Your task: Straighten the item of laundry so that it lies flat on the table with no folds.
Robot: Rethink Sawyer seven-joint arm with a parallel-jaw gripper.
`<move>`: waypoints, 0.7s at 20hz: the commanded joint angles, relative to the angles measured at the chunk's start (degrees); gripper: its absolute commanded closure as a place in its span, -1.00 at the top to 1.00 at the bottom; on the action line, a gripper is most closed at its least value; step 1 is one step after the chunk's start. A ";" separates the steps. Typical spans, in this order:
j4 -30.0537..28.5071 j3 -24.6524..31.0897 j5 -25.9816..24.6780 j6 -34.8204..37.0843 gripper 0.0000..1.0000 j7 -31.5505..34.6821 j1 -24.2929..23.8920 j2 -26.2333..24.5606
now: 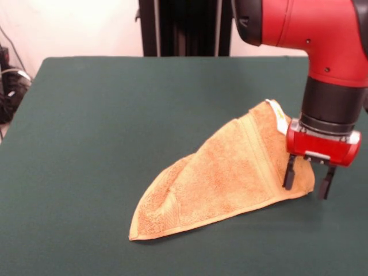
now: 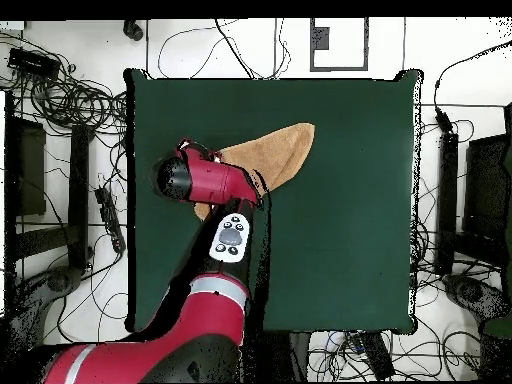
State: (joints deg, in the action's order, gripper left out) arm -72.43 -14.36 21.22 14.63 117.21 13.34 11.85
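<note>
Claw [image 1: 309,181] open, straddling the folded towel's [image 1: 224,175] corner edge; bare green table [image 1: 115,115] all around

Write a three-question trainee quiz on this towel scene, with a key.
1. True or false: the towel lies flat, with no folds.
2. In the front view, where is the gripper against the towel? A) over its pointed left tip B) at its right corner, fingers open C) far off on bare table
3. Fill in: the small white ____ shows at the towel's top edge, beside the gripper.

Key: 1 false, it is folded over into a long wedge. 2 B, one finger is in front of the cloth and the other is just off its edge. 3 label.
</note>
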 commanded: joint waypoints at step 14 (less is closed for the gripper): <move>-7.88 11.14 1.28 -6.46 1.00 10.97 -2.51 -2.46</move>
State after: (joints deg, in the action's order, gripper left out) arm -75.74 -11.56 21.21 10.05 117.21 11.49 12.09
